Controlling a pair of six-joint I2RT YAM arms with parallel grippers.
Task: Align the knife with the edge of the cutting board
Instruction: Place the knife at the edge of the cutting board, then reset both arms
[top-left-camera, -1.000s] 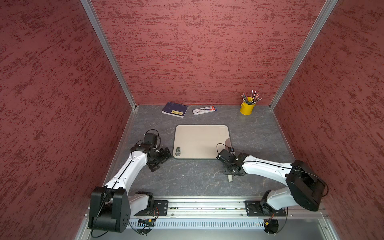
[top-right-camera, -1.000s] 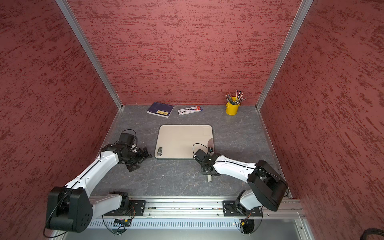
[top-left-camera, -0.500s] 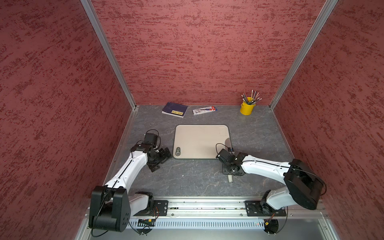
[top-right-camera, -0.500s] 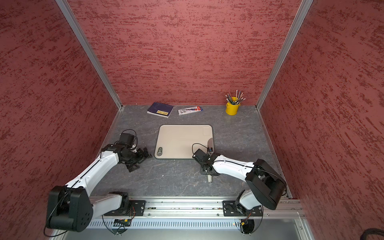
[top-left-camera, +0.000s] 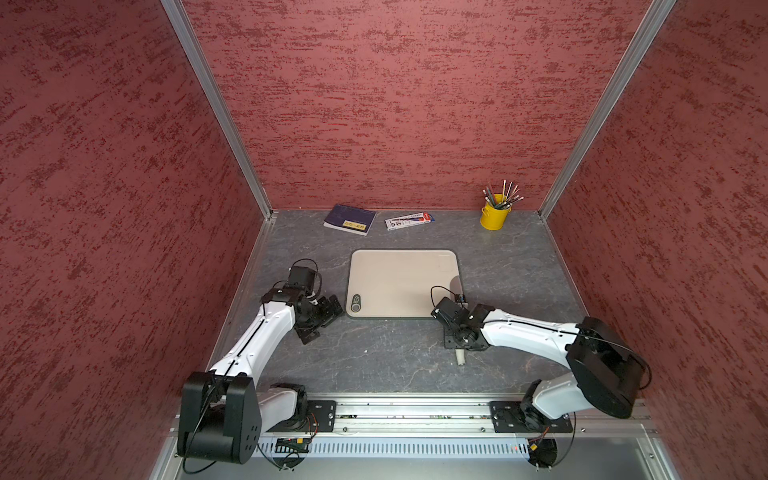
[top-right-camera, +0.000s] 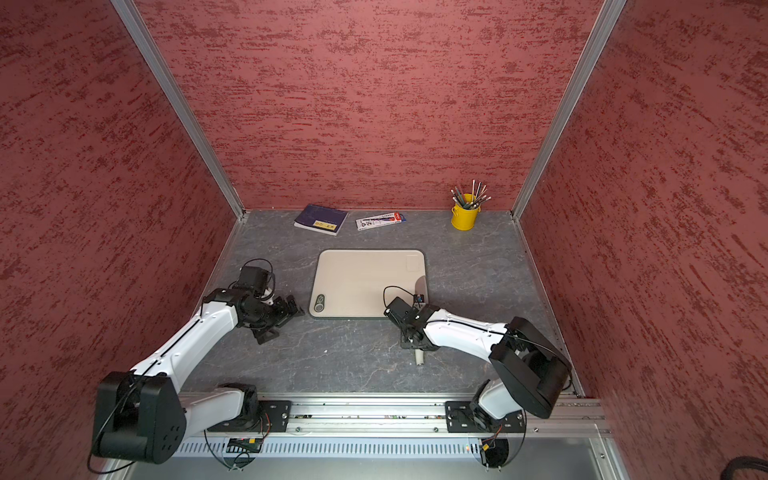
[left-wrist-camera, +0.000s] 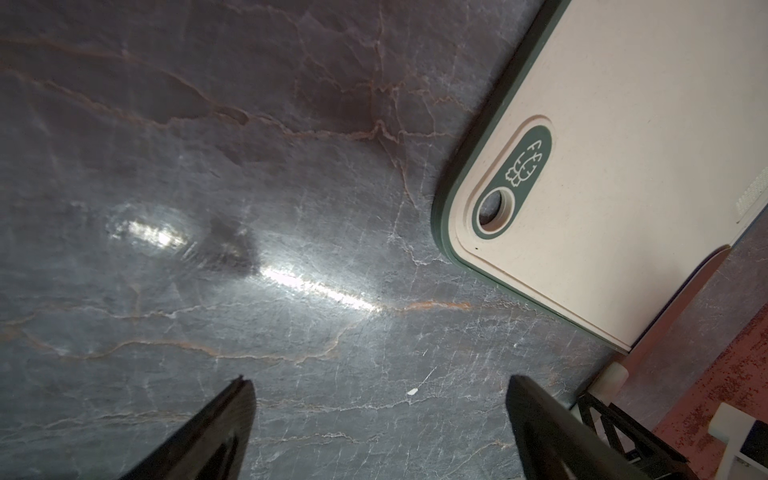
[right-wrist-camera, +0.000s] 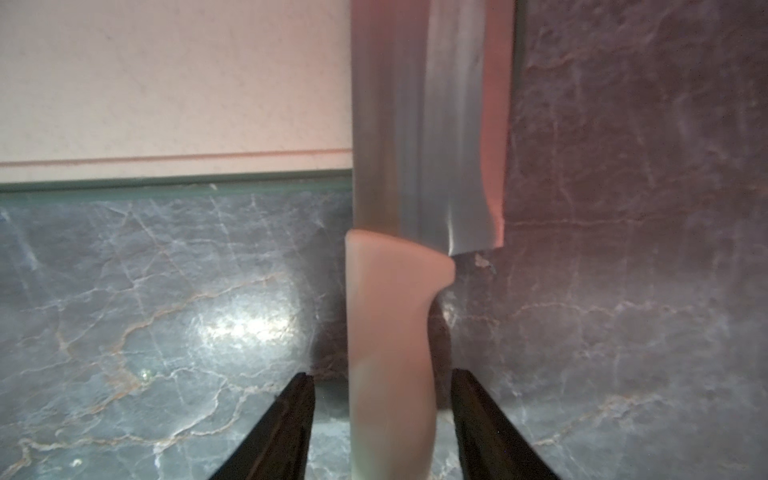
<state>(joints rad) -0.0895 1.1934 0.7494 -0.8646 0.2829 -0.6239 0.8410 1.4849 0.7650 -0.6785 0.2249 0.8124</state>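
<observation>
Steel blade and pale handle of the knife (right-wrist-camera: 395, 291) lie just inside one side edge of the cutting board (right-wrist-camera: 166, 83) and look parallel to it. The blade rests on the board and the handle juts onto the table (right-wrist-camera: 166, 311). The right gripper (right-wrist-camera: 383, 374) straddles the handle, jaws parted with a gap on each side, gripping nothing. The left gripper (left-wrist-camera: 379, 379) hangs wide open and empty beside the board's holed corner. Lifting straight up should keep either finger from nudging the handle askew. The board's oval badge (left-wrist-camera: 523, 166) shows a vegetable drawing. Print on the book (top-left-camera: 350, 219) and packet (top-left-camera: 409, 220) is too small to read.
</observation>
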